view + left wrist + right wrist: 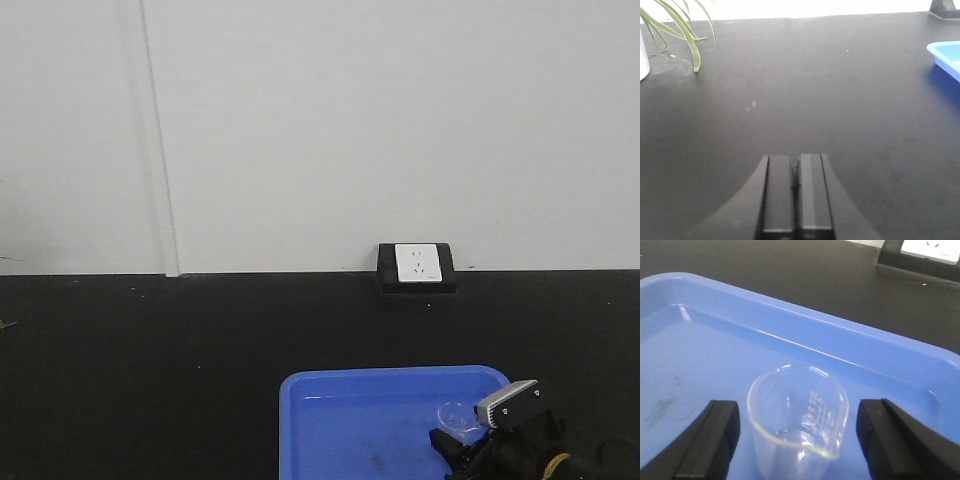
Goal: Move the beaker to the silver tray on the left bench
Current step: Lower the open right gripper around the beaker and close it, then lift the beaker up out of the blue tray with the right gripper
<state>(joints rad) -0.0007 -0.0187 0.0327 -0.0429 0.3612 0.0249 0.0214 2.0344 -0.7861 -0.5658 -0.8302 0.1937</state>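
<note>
The small clear glass beaker stands upright in the blue plastic tray, with printed marks on its wall. My right gripper is open, one finger on each side of the beaker, with gaps on both sides. In the front view the beaker shows near the right arm at the tray's right part. My left gripper is shut and empty, low over the black countertop. The silver tray is out of view.
A black socket box with a white outlet sits against the white wall behind the blue tray. A potted plant's green leaves hang at the far left of the left wrist view. The blue tray's corner shows at its right.
</note>
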